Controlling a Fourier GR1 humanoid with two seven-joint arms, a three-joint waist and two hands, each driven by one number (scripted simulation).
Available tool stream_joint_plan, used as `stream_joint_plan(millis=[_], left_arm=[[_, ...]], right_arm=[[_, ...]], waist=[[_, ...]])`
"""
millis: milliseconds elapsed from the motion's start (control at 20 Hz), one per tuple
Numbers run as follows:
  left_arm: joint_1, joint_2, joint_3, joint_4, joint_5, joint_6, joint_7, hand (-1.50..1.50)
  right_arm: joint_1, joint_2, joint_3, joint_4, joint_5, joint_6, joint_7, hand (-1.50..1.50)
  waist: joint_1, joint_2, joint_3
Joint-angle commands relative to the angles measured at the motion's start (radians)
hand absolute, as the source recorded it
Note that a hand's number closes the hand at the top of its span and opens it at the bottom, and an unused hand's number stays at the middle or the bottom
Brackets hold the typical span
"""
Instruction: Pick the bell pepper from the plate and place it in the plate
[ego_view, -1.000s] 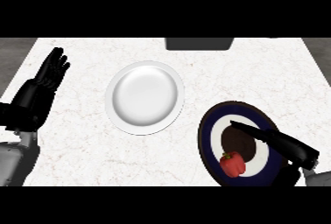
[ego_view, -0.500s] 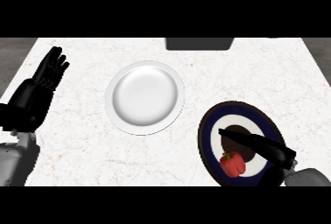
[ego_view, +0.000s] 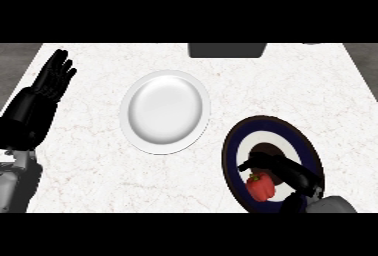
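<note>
1. Bell pepper (ego_view: 260, 188) first: your right hand (ego_view: 284, 171) has its fingers just beyond the pepper, not yet closed over it.
2. It sits on the near part of the dark-rimmed plate (ego_view: 244, 137), low on the white ring, not lifted.
3. Judge it as light, hollow and stiff, with smooth, waxy skin that may slip; its lobed sides should give a better hold than the rounded shoulders.
4. Take it across the body, thumb against one side and fingers on the other, rather than by the stem.
5. From the dark-rimmed plate, the white plate (ego_view: 164, 111) lies to the left and farther back.
6. Left of the white plate, your left hand (ego_view: 46, 92) rests open, fingers straight, together.
</note>
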Motion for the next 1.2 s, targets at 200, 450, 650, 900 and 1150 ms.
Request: stream_joint_plan(millis=[200,450,650,900,1150], left_arm=[[0.007,-0.04,-0.011,0.038,-0.039,-0.002,-0.019,0.0],[0.029,0.013,0.058,0.032,-0.023,0.003,-0.025,0.0],[0.054,0.02,0.076,0.036,-0.042,0.028,-0.026,0.0],[0.077,0.005,0.072,0.026,-0.042,0.039,-0.025,0.0],[0.084,0.006,0.064,0.023,-0.032,0.018,-0.028,0.0]], right_arm=[[-0.042,0.103,-0.094,0.068,0.028,-0.227,-0.088,1.5],[0.119,0.061,-0.209,0.006,0.165,-0.43,0.323,1.5],[0.253,0.007,-0.312,0.016,0.257,-0.561,0.51,1.5],[0.329,0.108,-0.295,-0.159,0.397,-0.723,0.719,1.5],[0.361,0.237,-0.165,-0.402,0.582,-0.813,0.856,1.5]], waist=[[0.001,0.004,0.004],[-0.071,-0.016,-0.006],[-0.185,-0.03,-0.025],[-0.159,-0.034,-0.018],[-0.114,-0.031,-0.015]])
